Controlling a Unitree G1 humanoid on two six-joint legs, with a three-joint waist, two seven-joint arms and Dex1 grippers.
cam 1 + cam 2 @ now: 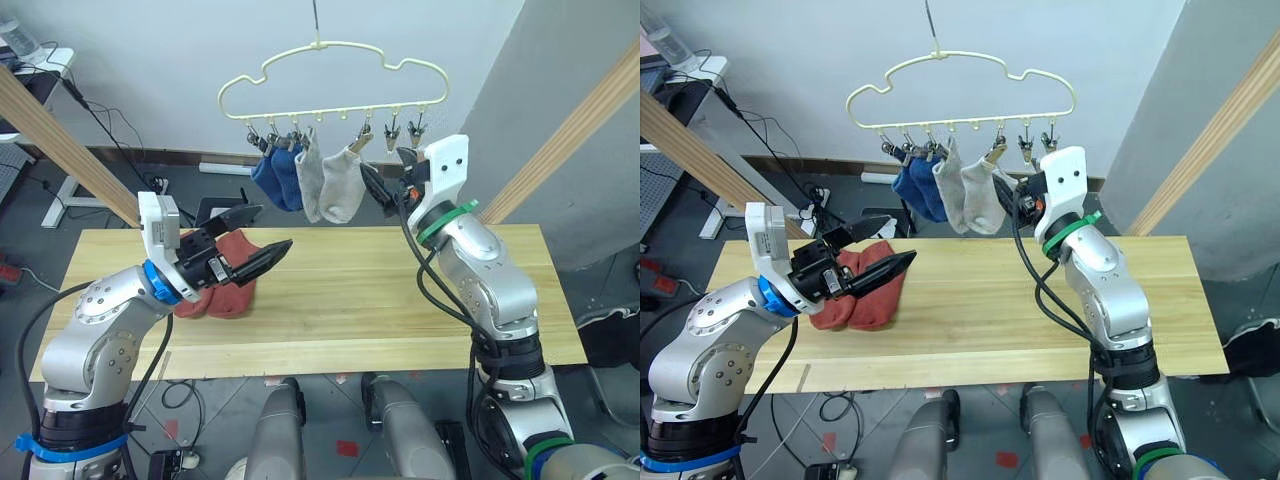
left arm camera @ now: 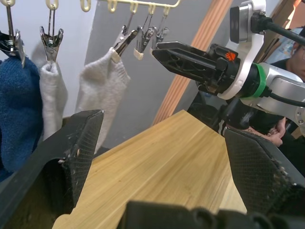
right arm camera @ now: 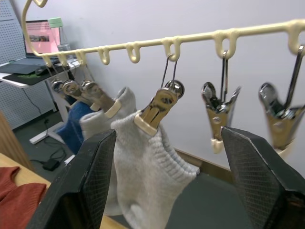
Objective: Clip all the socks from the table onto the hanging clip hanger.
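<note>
Left eye view: left gripper high over the left part of the table, fingers spread apart, nothing between them, tips aimed toward the middle of the table. Directly behind and under it, two rust-red socks lying side by side flat on the wood, touching each other, near the table's left end. In the left wrist view, same two black fingers wide apart with bare plank between them.

Right gripper raised above the far edge of the table, just beside the hanging grey socks, pointed toward the hanger; fingers parted and empty, seen in the right wrist view as two pads standing on either side of the nearest grey sock without touching it.

Above, cream-yellow clip hanger hung on its hook over the far edge of the table, cloud-shaped outline, row of metal clips along the bottom bar. Two blue socks clipped at the left end, hanging close together. Two light grey socks clipped next to them, toward the middle, the right one held at a slant by its clip. Two free clips at the right end of the bar, dangling with nothing in them, right beside the raised gripper.

Slanted wooden poles on either side behind the table.
</note>
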